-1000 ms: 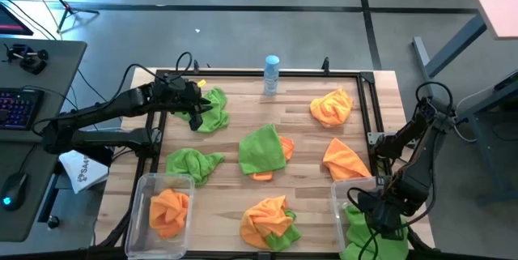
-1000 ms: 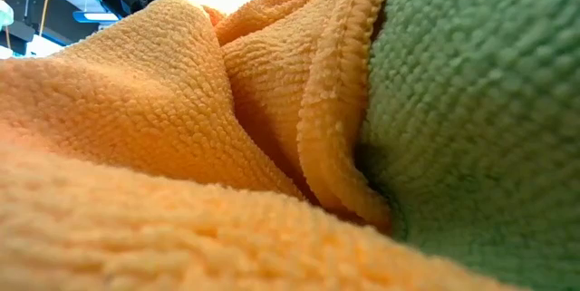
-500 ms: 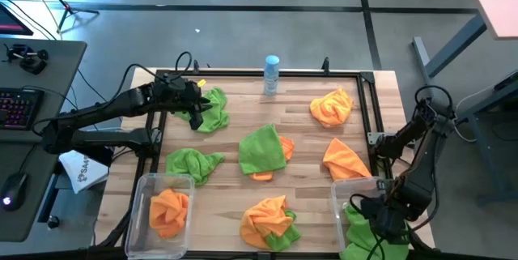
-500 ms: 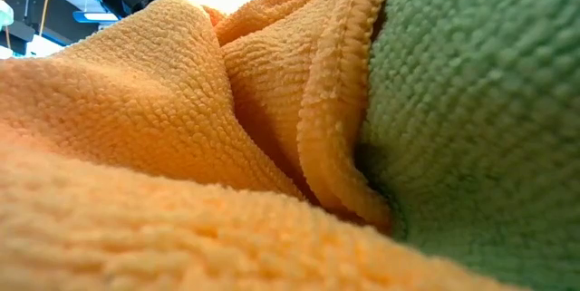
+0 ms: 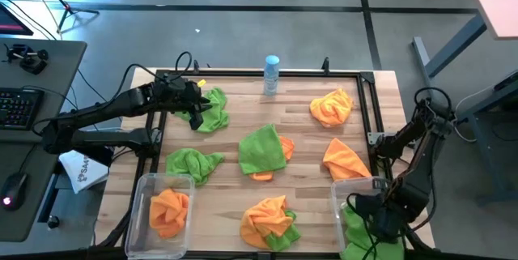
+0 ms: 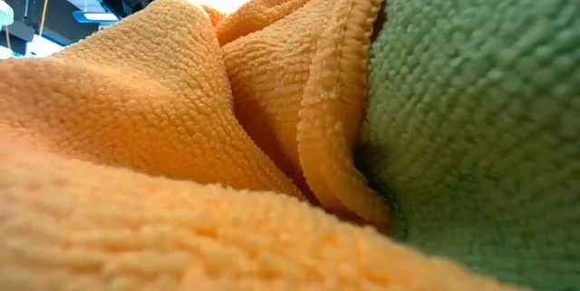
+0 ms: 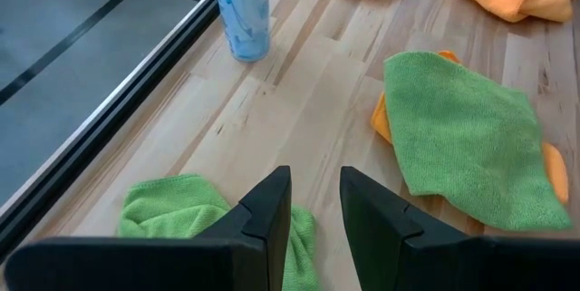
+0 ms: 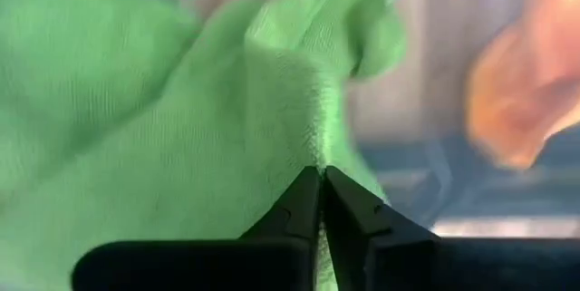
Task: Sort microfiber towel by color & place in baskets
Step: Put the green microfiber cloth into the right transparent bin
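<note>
Right gripper [image 5: 374, 226] is moving, pinched shut, over the green towel [image 5: 360, 236] in the clear basket [image 5: 337, 198] at 5 o'clock; whether it is gripping fabric, cannot tell. Left gripper [image 7: 314, 202], half open and empty, is hovering over a green towel [image 7: 172, 208] at 11 o'clock; drop straight onto the bunch.

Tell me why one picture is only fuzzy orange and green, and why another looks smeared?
Low view: an orange towel and a green towel lie right against the lens, filling the frame. Right wrist view: green cloth sits very close and out of focus, and an orange shape beyond it is blurred. High view and left wrist view are sharp and evenly lit.
</note>
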Available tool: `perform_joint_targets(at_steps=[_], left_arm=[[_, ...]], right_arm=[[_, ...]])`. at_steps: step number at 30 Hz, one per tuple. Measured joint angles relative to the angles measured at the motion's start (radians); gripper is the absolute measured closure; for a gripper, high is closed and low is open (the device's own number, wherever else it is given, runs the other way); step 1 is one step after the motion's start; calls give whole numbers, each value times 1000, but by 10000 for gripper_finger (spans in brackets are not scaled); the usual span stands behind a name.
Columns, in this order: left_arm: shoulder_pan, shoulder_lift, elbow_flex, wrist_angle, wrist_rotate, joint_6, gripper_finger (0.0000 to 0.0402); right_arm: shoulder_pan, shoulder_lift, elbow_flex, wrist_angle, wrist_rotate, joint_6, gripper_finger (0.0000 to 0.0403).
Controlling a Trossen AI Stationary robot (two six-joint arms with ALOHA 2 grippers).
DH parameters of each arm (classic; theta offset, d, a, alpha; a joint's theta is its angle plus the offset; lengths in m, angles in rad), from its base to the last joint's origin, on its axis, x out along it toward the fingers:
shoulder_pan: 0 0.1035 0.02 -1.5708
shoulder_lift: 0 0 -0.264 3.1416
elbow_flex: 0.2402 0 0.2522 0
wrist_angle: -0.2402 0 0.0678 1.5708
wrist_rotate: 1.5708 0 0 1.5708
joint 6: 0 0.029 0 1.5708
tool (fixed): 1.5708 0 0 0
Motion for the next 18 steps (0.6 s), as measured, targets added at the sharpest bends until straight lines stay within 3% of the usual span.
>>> perform_joint_targets(at_steps=[4,6,12,18], left_arm=[[0,0,0,0,0,-2,314],[0,0,0,0,0,-2,314],[0,0,0,0,0,-2,314],[0,0,0,0,0,-1,314]], right_arm=[[0,-14,1,-73,218,86,398],[-1,-12,1,-142,271,128,400],[-10,-7,1,-259,283,179,402],[-14,-7,1,-184,284,165,402]])
